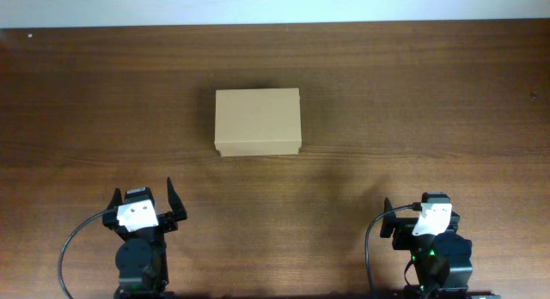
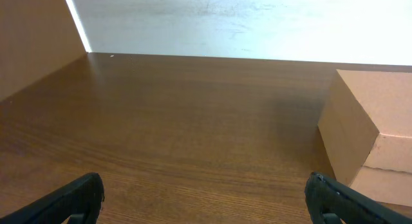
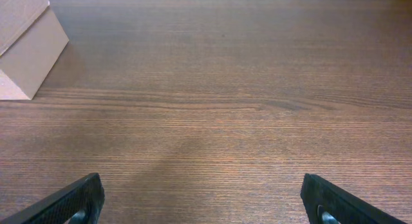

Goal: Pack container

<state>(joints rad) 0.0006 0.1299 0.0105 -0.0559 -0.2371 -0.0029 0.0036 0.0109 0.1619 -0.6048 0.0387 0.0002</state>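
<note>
The container [image 1: 258, 120] is a plain tan cardboard box with its flap lid down, sitting in the middle of the wooden table. The left wrist view catches it at the right edge [image 2: 373, 134], the right wrist view at the top left corner [image 3: 26, 44]. My left gripper [image 1: 143, 196] rests near the front edge, well short of the box and to its left, open with only bare wood between its fingers [image 2: 77, 198]. My right gripper [image 1: 421, 209] sits at the front right, far from the box, also open and empty.
A dark wooden table [image 1: 387, 93] spans the whole overhead view. A white wall [image 2: 244, 21] runs along its far edge. A brown panel [image 2: 32, 37] rises at the far left in the left wrist view.
</note>
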